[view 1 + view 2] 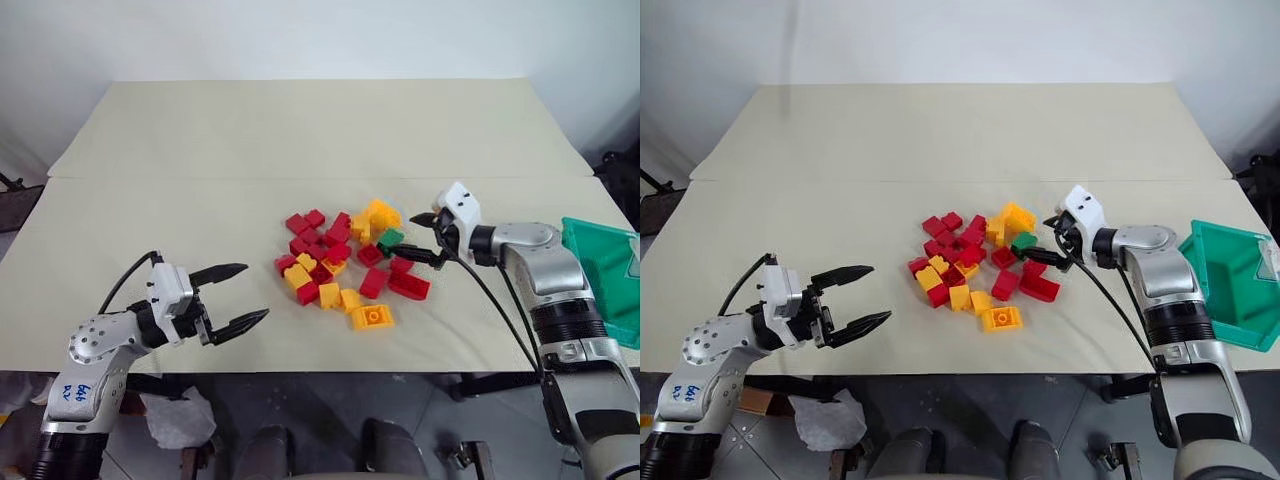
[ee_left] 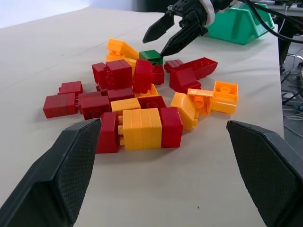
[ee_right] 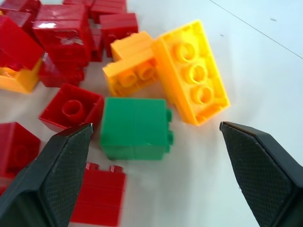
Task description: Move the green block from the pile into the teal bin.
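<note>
Right gripper (image 1: 428, 238) jaws spread wide, holding nothing, aimed at green block (image 1: 390, 238) just ahead of tips, not touching. Green block on tabletop (image 1: 300, 130) at right edge of pile (image 1: 345, 265), beside yellow-orange bricks (image 3: 170, 71) and red brick (image 3: 71, 109). Left gripper (image 1: 240, 295) jaws wide apart, empty, hovering near front-left tabletop edge, well apart from pile. Teal bin (image 1: 1230, 285) at far right edge of tabletop, beside right arm.

Glossy plastic green block (image 3: 135, 128), matt cloth-like table cover (image 1: 300, 130).
</note>
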You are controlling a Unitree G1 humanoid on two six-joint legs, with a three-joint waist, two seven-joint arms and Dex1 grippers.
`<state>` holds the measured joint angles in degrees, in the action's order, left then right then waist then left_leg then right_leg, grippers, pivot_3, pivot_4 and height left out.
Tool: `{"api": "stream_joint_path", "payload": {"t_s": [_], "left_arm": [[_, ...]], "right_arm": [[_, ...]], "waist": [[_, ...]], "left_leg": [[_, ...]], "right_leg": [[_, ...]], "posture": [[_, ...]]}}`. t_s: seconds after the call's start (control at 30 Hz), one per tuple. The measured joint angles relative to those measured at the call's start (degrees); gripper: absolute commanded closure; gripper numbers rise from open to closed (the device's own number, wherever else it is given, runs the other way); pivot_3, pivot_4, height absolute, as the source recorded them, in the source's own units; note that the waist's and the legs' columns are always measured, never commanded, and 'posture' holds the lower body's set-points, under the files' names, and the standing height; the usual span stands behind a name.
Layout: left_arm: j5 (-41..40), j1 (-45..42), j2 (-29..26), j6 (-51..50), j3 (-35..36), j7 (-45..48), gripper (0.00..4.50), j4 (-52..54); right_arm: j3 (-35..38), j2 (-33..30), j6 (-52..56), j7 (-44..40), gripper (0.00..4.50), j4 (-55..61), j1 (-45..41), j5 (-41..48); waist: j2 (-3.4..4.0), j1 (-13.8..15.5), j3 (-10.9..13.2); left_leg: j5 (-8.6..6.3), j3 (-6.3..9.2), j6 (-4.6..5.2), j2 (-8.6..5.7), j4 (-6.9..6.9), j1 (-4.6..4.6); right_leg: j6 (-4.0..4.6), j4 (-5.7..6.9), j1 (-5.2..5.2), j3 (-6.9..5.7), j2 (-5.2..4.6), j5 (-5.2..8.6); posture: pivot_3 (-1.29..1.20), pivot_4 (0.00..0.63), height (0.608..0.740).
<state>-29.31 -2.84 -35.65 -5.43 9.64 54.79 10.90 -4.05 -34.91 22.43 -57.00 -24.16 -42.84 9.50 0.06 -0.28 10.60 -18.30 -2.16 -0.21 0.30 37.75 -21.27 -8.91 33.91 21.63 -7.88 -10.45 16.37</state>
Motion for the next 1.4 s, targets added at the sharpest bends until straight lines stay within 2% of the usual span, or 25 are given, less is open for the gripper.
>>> {"api": "stream_joint_path", "payload": {"t_s": [0.27, 0.5, 0.53, 0.77, 0.87, 1.07, 1.2, 1.4], "left_arm": [[0.05, 0.10, 0.00, 0.01, 0.01, -0.11, 0.00, 0.31], [0.04, 0.94, 0.00, 0.01, 0.23, -0.25, 0.00, 0.79], [0.04, 0.97, 0.00, 0.01, 0.25, -0.25, 0.00, 0.87], [0.04, 0.81, 0.10, 0.00, 0.34, -0.13, 0.00, 1.70], [0.01, -0.50, 0.90, -0.11, -0.28, 0.21, 0.00, 1.57], [0.00, -5.66, 2.41, -0.36, -4.07, 2.51, 0.00, 0.91], [-0.07, -9.52, 4.56, -1.07, -7.07, 4.59, 0.00, -0.89], [0.16, -14.40, 7.93, -1.11, -11.24, 8.23, 0.00, -5.23]], "right_arm": [[-0.84, 2.18, -0.35, 1.06, 0.02, -2.47, -0.08, -1.47], [-0.94, 2.79, -1.82, 0.11, 2.25, -3.32, -1.28, -1.77], [-0.96, 2.79, -2.12, -0.19, 2.46, -3.32, -1.28, -1.75], [1.30, 1.48, -4.79, -1.46, 2.46, -1.26, -0.12, -0.23], [5.62, -1.22, -6.54, -2.61, 2.46, 3.24, 2.23, 2.76], [19.74, -7.12, -7.68, -0.91, 2.46, 16.07, 13.16, 9.76], [31.88, -12.10, -7.12, 1.95, 2.46, 22.49, 24.70, 11.31], [48.01, -13.00, -5.00, 4.37, 2.46, 27.59, 40.69, 13.22]], "waist": [[0.00, -0.04, 0.00], [0.01, 0.00, 0.00], [0.01, 0.01, 0.00], [0.01, 0.16, 0.01], [0.01, 0.50, 0.01], [0.01, 1.31, 0.02], [0.01, 1.90, 0.02], [0.00, 1.58, 0.02]], "left_leg": [[0.00, -0.01, 0.00, 0.01, 0.00, 0.00], [0.00, -0.01, 0.00, 0.01, 0.01, 0.00], [0.00, -0.01, 0.00, 0.01, 0.01, 0.00], [0.00, 0.00, 0.00, 0.00, 0.01, -0.02], [-0.02, 0.00, 0.02, -0.01, 0.03, -0.04], [-0.05, -0.06, 0.03, -0.01, 0.06, -0.03], [-0.12, -0.14, 0.12, -0.04, 0.15, -0.04], [-0.17, -0.33, 0.20, -0.04, 0.20, 0.04]], "right_leg": [[0.00, 0.00, 0.00, 0.01, 0.01, 0.00], [0.00, -0.01, 0.00, 0.01, 0.01, 0.00], [0.00, 0.00, 0.00, 0.01, 0.01, 0.00], [0.00, -0.01, 0.00, 0.01, 0.00, 0.00], [-0.01, -0.04, 0.00, 0.00, 0.00, -0.01], [-0.02, -0.05, -0.01, 0.02, 0.01, -0.01], [-0.03, -0.10, -0.04, 0.06, 0.00, -0.01], [-0.05, -0.15, -0.10, 0.22, 0.00, -0.02]], "posture": [[0.00, 0.150, 0.740], [0.00, 0.150, 0.740], [0.00, 0.150, 0.740], [0.00, 0.150, 0.740], [0.00, 0.150, 0.740], [0.00, 0.150, 0.740], [0.00, 0.150, 0.740], [0.00, 0.150, 0.740]]}}
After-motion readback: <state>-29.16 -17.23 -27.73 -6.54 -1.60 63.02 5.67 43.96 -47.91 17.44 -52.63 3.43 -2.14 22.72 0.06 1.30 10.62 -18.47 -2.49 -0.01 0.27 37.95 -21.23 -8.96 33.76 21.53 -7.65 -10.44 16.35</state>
